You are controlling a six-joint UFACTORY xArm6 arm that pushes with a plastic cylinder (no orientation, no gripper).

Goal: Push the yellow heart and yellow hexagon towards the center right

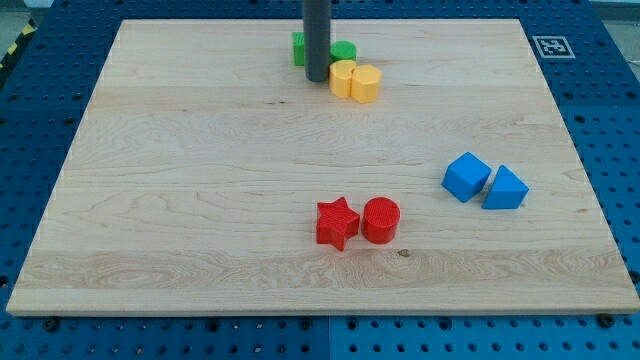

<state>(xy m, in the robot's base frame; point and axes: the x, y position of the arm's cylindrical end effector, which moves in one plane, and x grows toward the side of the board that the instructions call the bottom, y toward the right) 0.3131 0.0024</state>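
Yellow blocks: we see two yellow blocks touching each other near the view's top, just right of centre; the left one (342, 77) is the heart and the right one (366, 84) the hexagon
My tip: the dark rod comes down from the view's top, and my tip (317, 79) sits just left of the left yellow block, touching it or very nearly so
Pincer: we have no pincer on this arm, only the rod, so we cannot tell of any opening or hold
Green blocks: one (298, 47) shows left of the rod and one (344, 50) right of it, both just above the yellow pair, shapes partly hidden
Blue blocks: a blue cube (466, 176) and a blue wedge-like block (506, 189) touch at the view's right, well apart from the yellows
Red blocks: a red star (337, 222) and a red cylinder (381, 220) side by side – low, near centre
Bench: pale wooden bench (180, 190)
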